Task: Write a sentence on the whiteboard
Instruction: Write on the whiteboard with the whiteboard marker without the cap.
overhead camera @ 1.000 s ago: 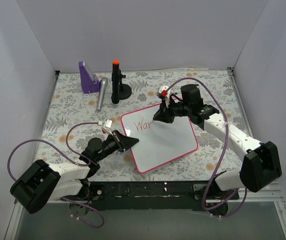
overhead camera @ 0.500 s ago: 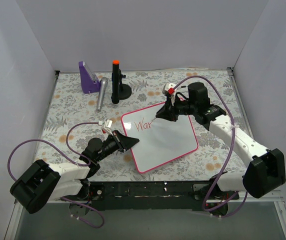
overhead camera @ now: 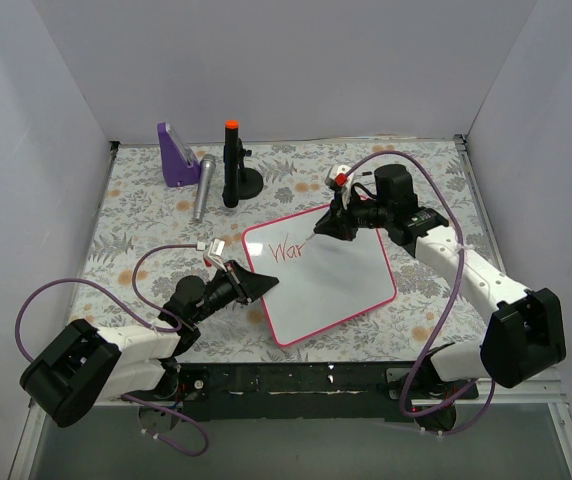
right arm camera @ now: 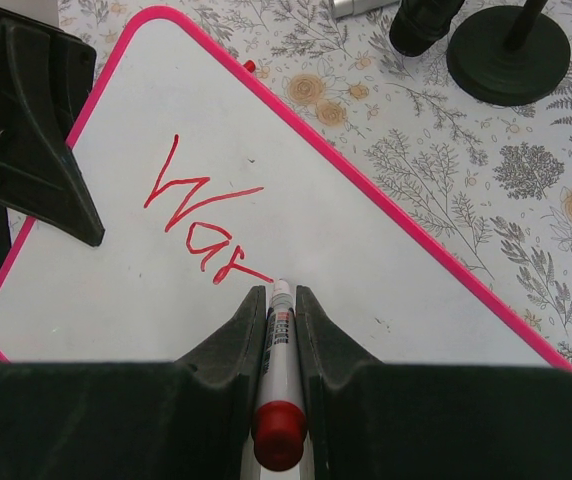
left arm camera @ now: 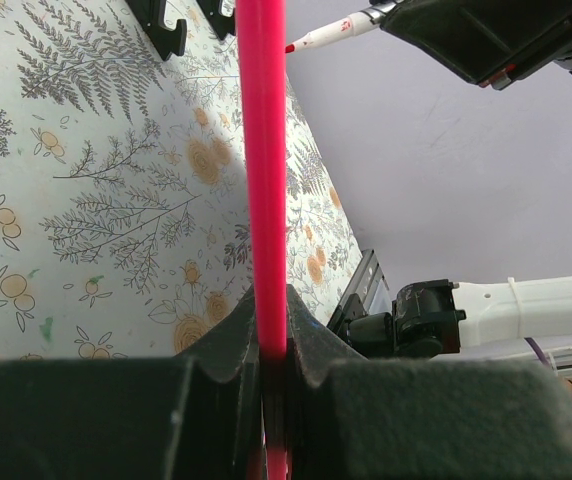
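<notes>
The whiteboard, white with a pink-red frame, is held up over the table's middle and fills the right wrist view. Red script on it reads "War". My right gripper is shut on a white marker with a red end, its tip touching the board at the end of the "r" stroke. My left gripper is shut on the board's pink frame at its left edge. The marker tip also shows in the left wrist view.
A purple block, a grey cylinder and a black stand with an orange-topped post sit at the back left. The stand's base shows in the right wrist view. White walls enclose the floral table.
My right gripper shifted slightly toward the right, still over the board's upper left. The red script stays at "War". The left arm has not moved.
</notes>
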### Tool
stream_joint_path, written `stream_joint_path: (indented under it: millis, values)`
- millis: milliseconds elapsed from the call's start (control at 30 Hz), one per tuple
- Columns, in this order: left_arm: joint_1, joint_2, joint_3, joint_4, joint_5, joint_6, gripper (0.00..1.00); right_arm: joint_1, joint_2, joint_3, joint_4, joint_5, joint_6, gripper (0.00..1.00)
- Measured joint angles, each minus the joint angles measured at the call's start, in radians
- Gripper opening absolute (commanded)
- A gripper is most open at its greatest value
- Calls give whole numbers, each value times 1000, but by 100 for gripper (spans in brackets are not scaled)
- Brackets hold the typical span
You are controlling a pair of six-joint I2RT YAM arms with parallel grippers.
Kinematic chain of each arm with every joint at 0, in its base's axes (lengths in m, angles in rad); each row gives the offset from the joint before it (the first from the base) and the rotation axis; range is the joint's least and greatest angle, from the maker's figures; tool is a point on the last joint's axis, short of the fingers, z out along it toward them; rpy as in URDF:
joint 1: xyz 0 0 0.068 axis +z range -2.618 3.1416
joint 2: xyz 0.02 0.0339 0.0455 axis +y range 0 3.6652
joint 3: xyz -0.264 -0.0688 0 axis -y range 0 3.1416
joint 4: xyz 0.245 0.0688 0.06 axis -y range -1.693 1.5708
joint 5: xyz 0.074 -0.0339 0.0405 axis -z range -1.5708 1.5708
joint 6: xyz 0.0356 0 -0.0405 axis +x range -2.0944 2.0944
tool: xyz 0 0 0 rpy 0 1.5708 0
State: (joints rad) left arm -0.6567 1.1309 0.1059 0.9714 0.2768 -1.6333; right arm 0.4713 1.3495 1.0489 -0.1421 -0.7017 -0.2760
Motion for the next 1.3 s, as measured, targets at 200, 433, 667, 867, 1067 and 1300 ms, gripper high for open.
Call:
stream_joint_path:
  millis: [200, 433, 667, 867, 1067, 1300]
  values:
    - [0, 0, 0, 1, 1, 3, 0, 0, 15, 0, 3, 0, 0, 1]
    - [0, 0, 0, 0, 0, 1, 0, 0, 14, -12, 5, -7, -4, 1]
    - [0, 0, 0, -5, -3, -9, 0, 0, -3, -48, 3, -21, -13, 1]
    - [0, 0, 0, -5, -3, -9, 0, 0, -11, -60, 2, -31, -16, 1]
    - [0, 0, 0, -5, -3, -8, 0, 0, -11, -60, 2, -33, -16, 1]
    - [0, 1, 0, -5, -2, -8, 0, 0, 0, -45, -6, -31, -14, 1]
